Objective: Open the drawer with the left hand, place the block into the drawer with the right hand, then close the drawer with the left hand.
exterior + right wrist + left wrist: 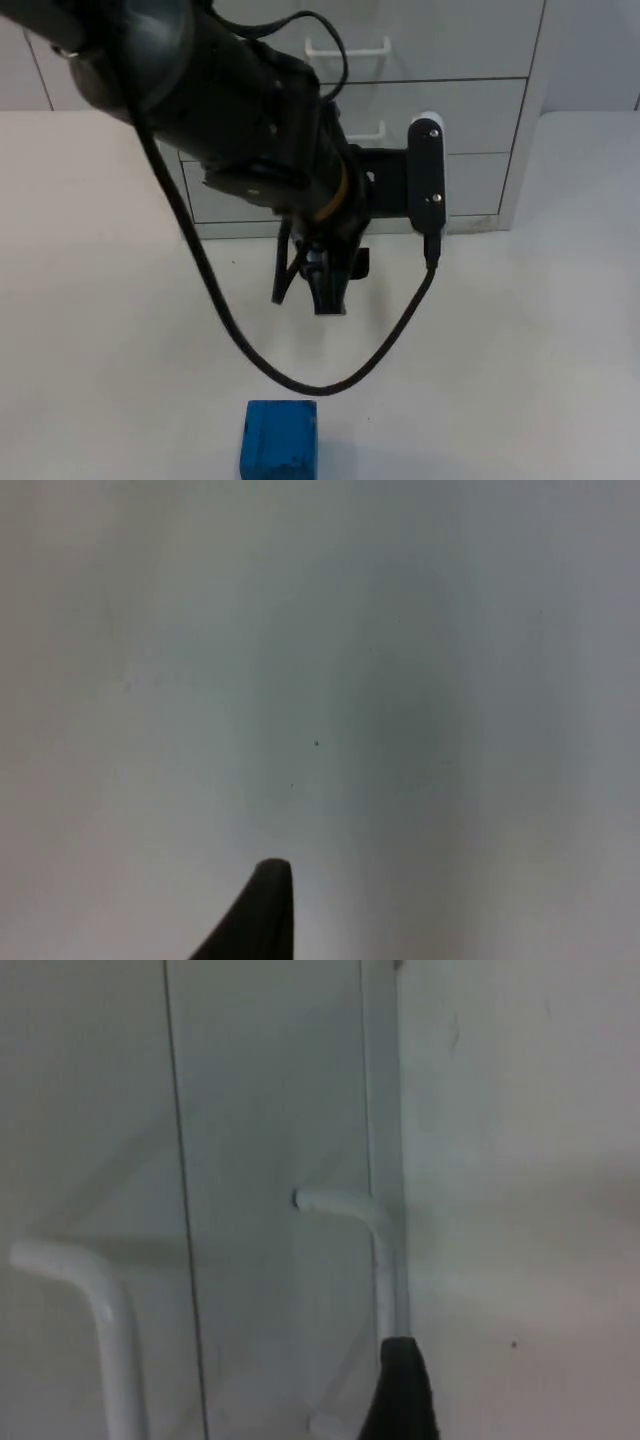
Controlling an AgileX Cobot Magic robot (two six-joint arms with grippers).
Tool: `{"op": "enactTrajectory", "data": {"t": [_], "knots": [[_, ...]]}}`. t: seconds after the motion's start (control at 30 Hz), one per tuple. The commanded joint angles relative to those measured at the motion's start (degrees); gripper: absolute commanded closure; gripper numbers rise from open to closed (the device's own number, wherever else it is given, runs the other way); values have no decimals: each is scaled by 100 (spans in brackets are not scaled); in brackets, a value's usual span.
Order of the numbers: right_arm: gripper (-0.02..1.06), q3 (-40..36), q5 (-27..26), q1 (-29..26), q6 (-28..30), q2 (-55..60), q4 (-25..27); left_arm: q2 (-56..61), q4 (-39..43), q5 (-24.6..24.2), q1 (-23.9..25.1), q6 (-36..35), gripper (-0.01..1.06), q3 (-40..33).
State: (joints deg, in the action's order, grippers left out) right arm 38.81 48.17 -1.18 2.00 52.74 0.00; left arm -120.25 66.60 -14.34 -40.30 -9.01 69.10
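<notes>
Blue block point(279, 438) lies behind left gripper's point(318, 287) empty, parted fingers.

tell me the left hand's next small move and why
Probably ease the left hand forward toward the drawer handle. The drawer unit looks shut, the handle is ungrasped just ahead of the fingertip, and the blue block waits on the table.
</notes>
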Motion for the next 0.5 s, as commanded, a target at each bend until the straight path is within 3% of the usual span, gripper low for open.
{"op": "enactTrajectory", "data": {"t": [0.0,0.23,0.47], "knots": [[1,51,-49,-31,15,4,0,-157,289,8,-34,-135,44,136],[1,51,-49,-31,15,4,0,-568,1102,-506,-24,-884,44,551],[1,51,-49,-31,15,4,0,-775,2080,-581,37,-1859,44,620]]}}
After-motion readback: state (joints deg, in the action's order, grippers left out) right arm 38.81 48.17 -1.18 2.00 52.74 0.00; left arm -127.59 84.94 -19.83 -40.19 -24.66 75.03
